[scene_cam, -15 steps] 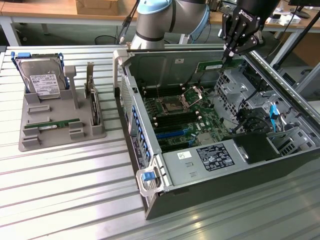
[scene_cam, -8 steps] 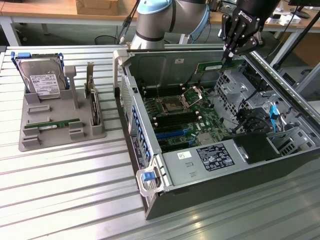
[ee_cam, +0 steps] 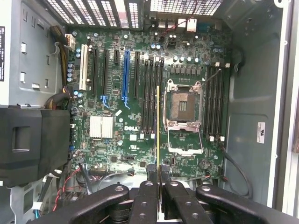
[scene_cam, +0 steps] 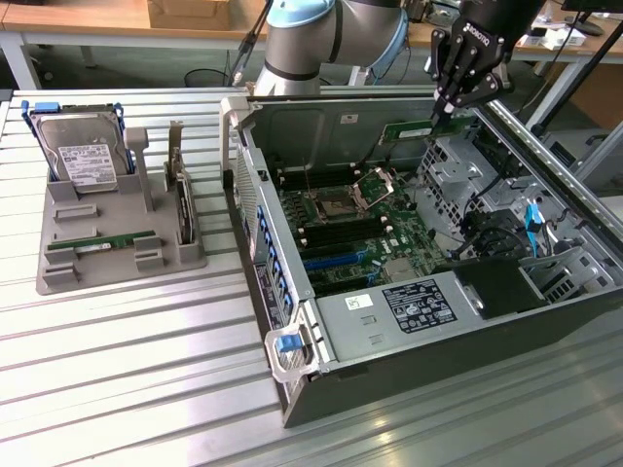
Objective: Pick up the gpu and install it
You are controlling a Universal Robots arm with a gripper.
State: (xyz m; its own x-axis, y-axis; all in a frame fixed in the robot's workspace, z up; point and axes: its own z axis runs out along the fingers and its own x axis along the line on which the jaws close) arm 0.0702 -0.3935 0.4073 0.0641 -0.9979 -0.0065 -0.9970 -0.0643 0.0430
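Hanging above the inside of the open computer case, the gpu is a thin green stick pinched near its middle by the gripper, whose fingers are nearly closed and clamp the board's two flat faces. In the wrist view the gpu shows edge-on as a thin yellow-green line running out from the gripper over the motherboard on the case floor, lined up alongside the black memory slots and just beside the open CPU socket. It hangs clear of the board, seated in no slot. In the exterior view it sits high in the case, near the far wall, above the motherboard. Outside the case, to the exterior view's left, a gray fixture tray holds a silver hard drive standing upright, another green stick lying flat, and a dark card standing on edge.
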